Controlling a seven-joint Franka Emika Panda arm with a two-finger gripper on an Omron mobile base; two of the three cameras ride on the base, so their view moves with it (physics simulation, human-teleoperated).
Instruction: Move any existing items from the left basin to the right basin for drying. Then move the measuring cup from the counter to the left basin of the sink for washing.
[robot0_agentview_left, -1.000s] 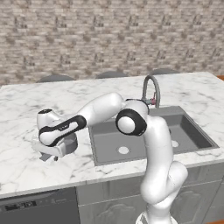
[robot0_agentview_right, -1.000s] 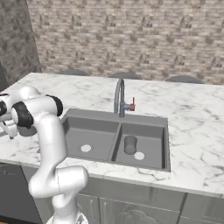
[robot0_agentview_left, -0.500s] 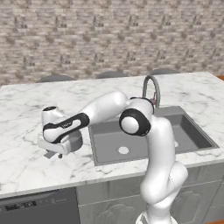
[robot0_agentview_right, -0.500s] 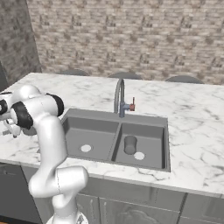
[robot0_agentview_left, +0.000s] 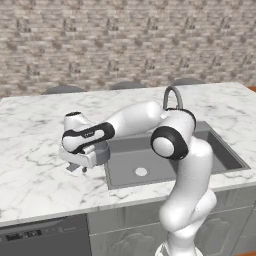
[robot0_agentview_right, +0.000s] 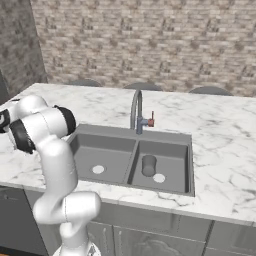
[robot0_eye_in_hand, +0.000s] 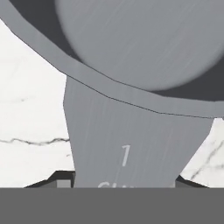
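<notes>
Two basins sit in the sink (robot0_agentview_right: 187, 150), set into the counter (robot0_agentview_left: 30, 175). The left basin (robot0_agentview_right: 107, 152) holds nothing but its drain; the right basin (robot0_agentview_right: 167, 155) holds a dark cylinder (robot0_agentview_right: 148, 165) standing upright by its drain. A faucet (robot0_agentview_right: 136, 107) rises behind. Left of the sink, the gripper (robot0_agentview_left: 77, 167) is clamped on the measuring cup (robot0_eye_in_hand: 131, 65) handle, low over the marble.

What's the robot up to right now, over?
End effector low over counter, straddling measuring cup handle; closure unclear. Left basin empty, grey cup in right basin. Nothing obstructing.
</notes>
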